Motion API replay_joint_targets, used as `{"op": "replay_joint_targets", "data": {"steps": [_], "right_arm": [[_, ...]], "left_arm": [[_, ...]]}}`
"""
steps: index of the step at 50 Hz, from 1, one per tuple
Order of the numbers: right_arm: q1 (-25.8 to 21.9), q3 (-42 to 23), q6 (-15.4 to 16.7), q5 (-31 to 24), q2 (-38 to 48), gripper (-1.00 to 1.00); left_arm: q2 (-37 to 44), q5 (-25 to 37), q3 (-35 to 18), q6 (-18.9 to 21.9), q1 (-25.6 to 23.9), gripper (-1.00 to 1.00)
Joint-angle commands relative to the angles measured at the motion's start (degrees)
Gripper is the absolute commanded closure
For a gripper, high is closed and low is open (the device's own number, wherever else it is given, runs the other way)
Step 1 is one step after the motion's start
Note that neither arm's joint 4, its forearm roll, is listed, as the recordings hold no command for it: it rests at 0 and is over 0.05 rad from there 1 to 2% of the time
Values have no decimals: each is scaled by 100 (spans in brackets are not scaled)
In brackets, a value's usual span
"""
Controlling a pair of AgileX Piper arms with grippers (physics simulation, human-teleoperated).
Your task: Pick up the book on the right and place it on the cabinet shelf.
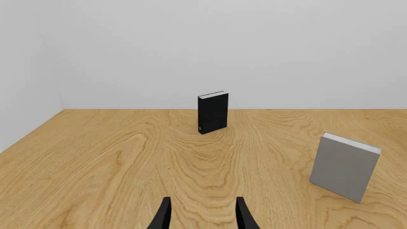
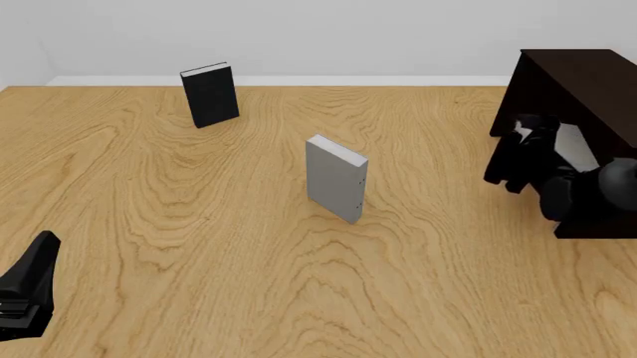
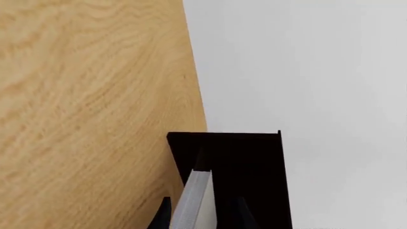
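Holding the book (image 3: 194, 202) between the fingers of my right pincer (image 3: 200, 214), I have it clamped edge-on, its pale face running out ahead of me toward the cabinet (image 3: 248, 176). In the front view my right pincer (image 2: 518, 160) sits at the right side of the tabletop (image 2: 249, 246), just at the cabinet's (image 2: 582, 82) open side, and a sliver of the pale book (image 2: 575, 145) shows beyond it, against the dark wood. Whether its leading end is already over the cabinet shelf I cannot tell; the interior is too dark to pick out the board.

To do this step well, I judge I should push the book straight in along the line of my fingers, without twisting, so its corners clear the cabinet's walls. I would lower it until its edge bears on the shelf before I let go; released high, a slim book like this would likely tip. I should part the fingers slowly and back out along the same line.

My left pincer (image 1: 200, 214) stands apart, holding nothing, low at the near left of the tabletop. The thicker grey book (image 2: 336, 179) stands upright mid-table and the black book (image 2: 210, 94) far left; both are well apart from my path
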State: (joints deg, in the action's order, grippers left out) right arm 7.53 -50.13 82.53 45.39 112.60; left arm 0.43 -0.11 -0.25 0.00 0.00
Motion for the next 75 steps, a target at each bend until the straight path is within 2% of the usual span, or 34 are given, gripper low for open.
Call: {"op": "replay_joint_targets", "data": {"steps": [1,75], "right_arm": [[53,-19,-29,-30,-46,-100],[656,87,-3,48,4,-100]], "left_arm": [[0,0,0,0,0,-100],[0,0,0,0,0,-100]]}}
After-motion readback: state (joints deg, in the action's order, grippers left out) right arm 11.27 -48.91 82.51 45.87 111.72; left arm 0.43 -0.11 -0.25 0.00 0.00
